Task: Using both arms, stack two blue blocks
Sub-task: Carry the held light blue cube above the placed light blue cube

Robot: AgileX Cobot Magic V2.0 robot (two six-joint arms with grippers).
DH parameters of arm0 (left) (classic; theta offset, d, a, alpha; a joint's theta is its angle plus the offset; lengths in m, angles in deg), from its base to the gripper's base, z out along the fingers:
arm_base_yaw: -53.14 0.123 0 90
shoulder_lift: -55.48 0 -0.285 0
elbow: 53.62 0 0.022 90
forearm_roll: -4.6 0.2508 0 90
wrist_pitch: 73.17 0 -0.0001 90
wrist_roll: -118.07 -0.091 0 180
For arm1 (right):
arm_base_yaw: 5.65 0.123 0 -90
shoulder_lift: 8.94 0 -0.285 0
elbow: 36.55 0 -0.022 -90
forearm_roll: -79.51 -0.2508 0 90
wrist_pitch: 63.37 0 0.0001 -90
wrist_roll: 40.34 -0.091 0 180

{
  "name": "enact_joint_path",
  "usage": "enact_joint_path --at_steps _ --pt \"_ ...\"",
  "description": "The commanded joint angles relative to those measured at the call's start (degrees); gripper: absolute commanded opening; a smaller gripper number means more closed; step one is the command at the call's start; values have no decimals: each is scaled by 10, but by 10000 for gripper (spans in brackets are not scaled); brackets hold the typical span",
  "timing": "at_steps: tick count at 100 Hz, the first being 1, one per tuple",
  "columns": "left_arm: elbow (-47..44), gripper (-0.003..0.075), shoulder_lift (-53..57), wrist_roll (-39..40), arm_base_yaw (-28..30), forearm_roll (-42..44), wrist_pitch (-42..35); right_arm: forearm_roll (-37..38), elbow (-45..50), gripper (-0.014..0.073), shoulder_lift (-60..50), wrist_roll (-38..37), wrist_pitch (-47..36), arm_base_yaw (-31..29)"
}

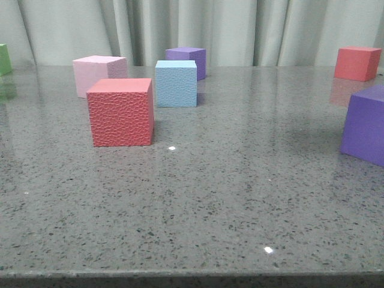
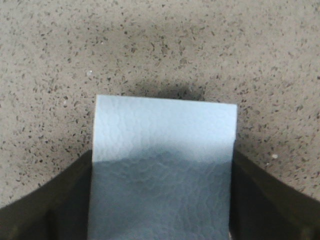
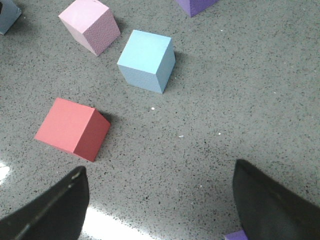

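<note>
Between left gripper (image 2: pixel 160 220) fingers: one blue block (image 2: pixel 165 165), gripped. Ahead of wide-open right gripper (image 3: pixel 160 205): second blue block (image 3: pixel 146 60).

Only the fingers show. The left fingers (image 2: pixel 50 205) are matte black with broad, sloped outer faces that darken into shadow. The right fingers (image 3: pixel 272 202) are the same black, smooth and wedge-shaped, with a thin pale edge on one.
</note>
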Motion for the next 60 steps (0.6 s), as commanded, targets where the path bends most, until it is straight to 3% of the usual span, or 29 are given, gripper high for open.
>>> enact_joint_path --at_steps 1,45,60 --pt "34 368 32 41 1 -12 -4 2 -12 587 -17 8 -31 0" --pt "209 368 33 195 -23 -11 174 28 3 587 -20 8 -48 0" --pt "242 368 41 231 -69 -7 173 29 39 587 -36 8 -78 0"
